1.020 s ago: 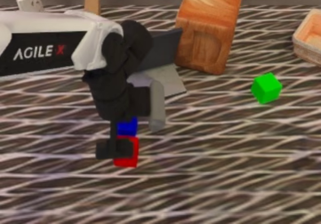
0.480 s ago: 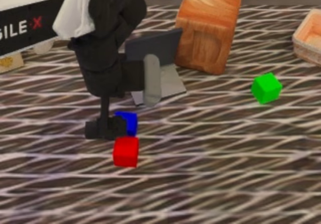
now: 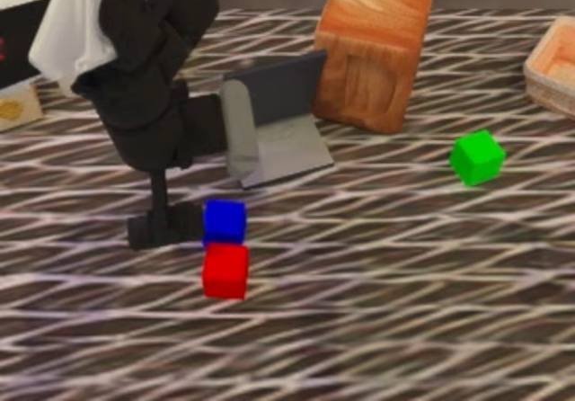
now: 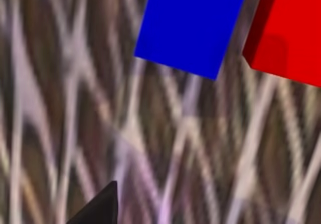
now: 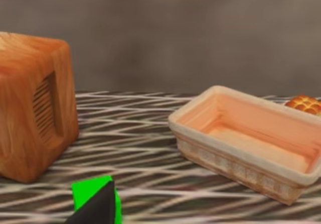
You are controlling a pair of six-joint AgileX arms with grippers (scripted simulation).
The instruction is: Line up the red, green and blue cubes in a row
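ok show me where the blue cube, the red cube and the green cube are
blue cube point(image 3: 224, 221), top view, middle of its visible face.
red cube point(image 3: 225, 271), top view, middle of its visible face.
green cube point(image 3: 477, 157), top view, centre of the cube.

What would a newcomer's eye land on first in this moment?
The left gripper sits low beside the blue cube, which stands right behind the red cube near the table's middle. The green cube sits alone far to the right, with a big wooden block behind.
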